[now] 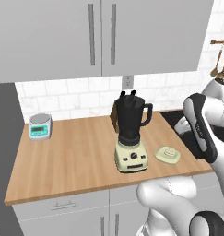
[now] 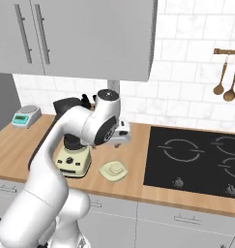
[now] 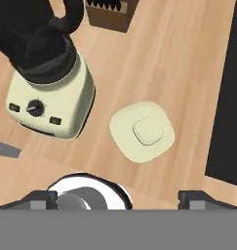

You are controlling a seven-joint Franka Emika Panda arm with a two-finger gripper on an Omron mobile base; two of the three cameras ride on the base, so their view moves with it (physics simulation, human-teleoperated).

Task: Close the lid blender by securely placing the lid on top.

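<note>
The pale cream lid (image 3: 142,132) with its raised central knob lies flat on the wooden counter, just right of the blender (image 3: 47,73). The blender stands upright, a black jar with a side handle (image 1: 132,115) on a cream base with a dial (image 1: 131,158); its top has no lid on it. My gripper (image 3: 117,199) hangs above the lid, looking straight down at it, fingers spread wide and holding nothing. From the right base, the hand (image 2: 118,143) hovers over the lid (image 2: 114,169), and my arm hides much of the blender (image 2: 73,157). The lid (image 1: 168,154) lies near the counter's front edge.
A teal-and-grey scale (image 1: 40,126) sits at the counter's back left. A brown knife block (image 3: 110,12) stands behind the blender. The black stovetop (image 2: 196,160) starts just right of the lid. Wall cabinets (image 1: 99,37) hang overhead, and wooden spoons (image 2: 224,82) hang on the right wall.
</note>
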